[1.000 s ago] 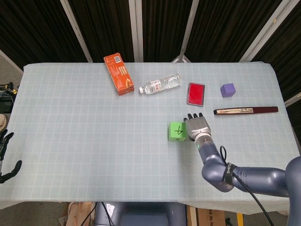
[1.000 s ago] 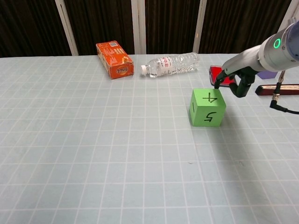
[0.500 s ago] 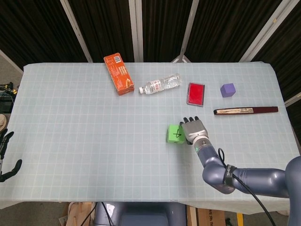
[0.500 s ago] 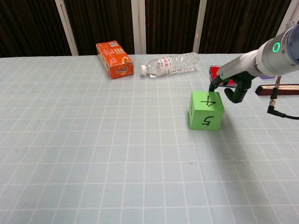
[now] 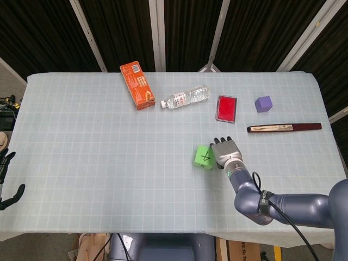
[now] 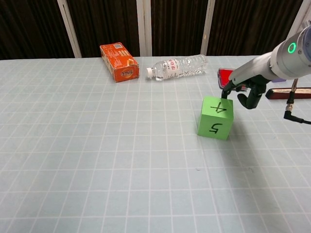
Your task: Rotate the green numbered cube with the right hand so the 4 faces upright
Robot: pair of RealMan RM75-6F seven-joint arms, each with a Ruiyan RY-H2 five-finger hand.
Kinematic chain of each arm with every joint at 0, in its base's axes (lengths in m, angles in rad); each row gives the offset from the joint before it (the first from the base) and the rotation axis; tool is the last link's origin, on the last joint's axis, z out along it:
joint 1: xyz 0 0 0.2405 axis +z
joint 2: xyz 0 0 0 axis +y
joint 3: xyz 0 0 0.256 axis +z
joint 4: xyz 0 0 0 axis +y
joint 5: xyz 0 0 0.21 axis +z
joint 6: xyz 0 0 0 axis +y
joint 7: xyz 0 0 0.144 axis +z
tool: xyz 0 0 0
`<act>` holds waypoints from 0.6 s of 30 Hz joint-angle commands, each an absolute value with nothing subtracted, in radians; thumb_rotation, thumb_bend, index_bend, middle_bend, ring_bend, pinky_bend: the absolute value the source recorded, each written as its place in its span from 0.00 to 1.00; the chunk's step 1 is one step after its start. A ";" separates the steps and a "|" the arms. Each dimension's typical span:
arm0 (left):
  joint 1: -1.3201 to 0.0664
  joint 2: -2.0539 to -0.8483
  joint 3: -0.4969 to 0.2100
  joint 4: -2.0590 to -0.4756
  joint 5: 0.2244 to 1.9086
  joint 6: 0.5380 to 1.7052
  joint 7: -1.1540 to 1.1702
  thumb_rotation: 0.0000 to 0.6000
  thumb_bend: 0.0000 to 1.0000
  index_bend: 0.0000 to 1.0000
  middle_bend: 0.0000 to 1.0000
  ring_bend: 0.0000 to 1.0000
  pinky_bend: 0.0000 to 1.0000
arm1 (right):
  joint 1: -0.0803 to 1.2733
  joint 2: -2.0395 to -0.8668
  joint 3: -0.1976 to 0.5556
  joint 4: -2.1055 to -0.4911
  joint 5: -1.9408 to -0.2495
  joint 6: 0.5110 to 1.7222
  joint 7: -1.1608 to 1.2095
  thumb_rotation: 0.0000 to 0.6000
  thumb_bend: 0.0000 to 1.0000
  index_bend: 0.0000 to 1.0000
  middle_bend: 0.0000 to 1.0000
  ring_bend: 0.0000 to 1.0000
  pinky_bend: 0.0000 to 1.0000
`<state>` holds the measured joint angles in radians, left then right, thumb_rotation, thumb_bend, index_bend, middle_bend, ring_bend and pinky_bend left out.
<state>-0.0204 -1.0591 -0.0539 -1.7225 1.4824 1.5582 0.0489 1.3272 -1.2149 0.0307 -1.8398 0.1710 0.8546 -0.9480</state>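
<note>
Right hand (image 5: 225,150) sits palm-down just right of the green numbered cube (image 5: 204,157); fingers (image 6: 244,97) curled downward at the cube's far right top edge, appearing to touch it, closed on nothing; not a grip, more a nudge contact; exact contact point hard to confirm from the chest view. Cube rests on the gridded table cloth (image 5: 98,157) near mid-table, skewed to the grid lines; 4 on its top face, 5 on the face toward the chest camera, both reading turned or inverted.

Judgement: step in hand is a spin about the vertical; keep fingertips on one corner and push tangentially, light downward pressure, so the cube pivots rather than slides or tips onto another face; check the 4's orientation from the head view before letting go.

Beyond: red case (image 5: 227,108), water bottle (image 5: 185,98), well apart. Left hand (image 5: 6,185) at the table's edge, fingers apart, holding nothing.
</note>
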 commanded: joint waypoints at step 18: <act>-0.019 -1.063 -0.052 -1.723 1.488 1.563 0.054 1.00 0.44 0.09 0.00 0.00 0.04 | 1.345 -1.134 -0.032 -1.904 0.143 0.743 -0.862 1.00 0.89 0.18 0.04 0.01 0.00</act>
<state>-0.0191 -1.0631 -0.0524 -1.7231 1.4876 1.5625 0.0542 1.3433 -1.1364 -0.0287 -1.9025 0.1461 0.7439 -0.8651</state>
